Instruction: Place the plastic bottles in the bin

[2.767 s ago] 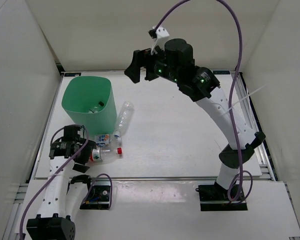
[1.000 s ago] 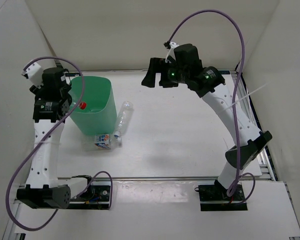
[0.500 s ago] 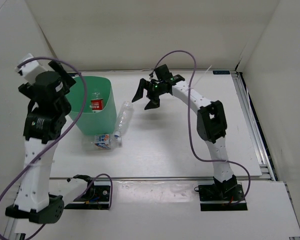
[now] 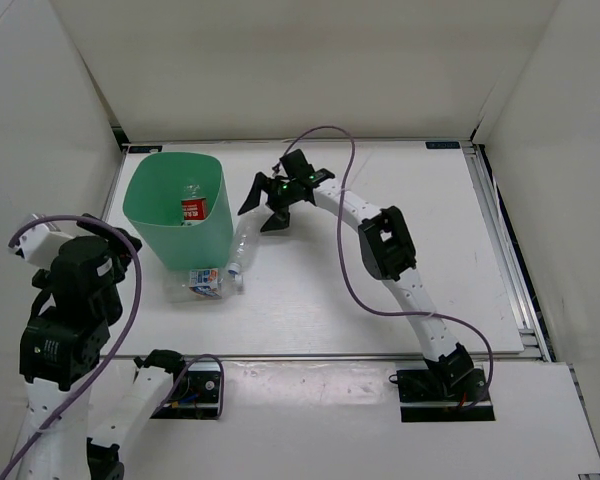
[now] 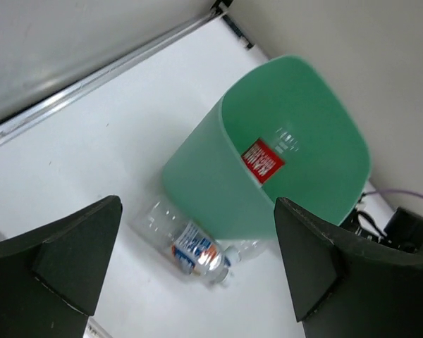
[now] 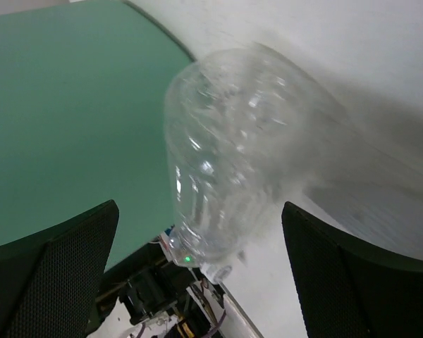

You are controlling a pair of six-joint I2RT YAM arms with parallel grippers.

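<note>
Two hands, both spread to full width, both empty. Nearest, note left hand (image 5: pixel 196 211) raised high over near-left edge of table (image 4: pixel 300 320), touching nothing, aimed down at bin (image 5: pixel 338 120); judged still moving away, clear of bin mouth. Next, find blue-and-white-labelled bottle (image 5: pixel 196 252) lying on its side against near foot of bin, not yet binned. Inside bin, see red-labelled bottle (image 5: pixel 267 159) beside second clear bottle (image 5: pixel 285 134), label unreadable. Just right of bin, locate unlabelled bottle (image 6: pixel 240 162) lying on table. Farthest, note right hand (image 4: pixel 263 212) poised at far end of that bottle, fingers (image 6: pixel 56 274) flanking it, contact not discernible; judged lined up for closing on bottle body.
</note>
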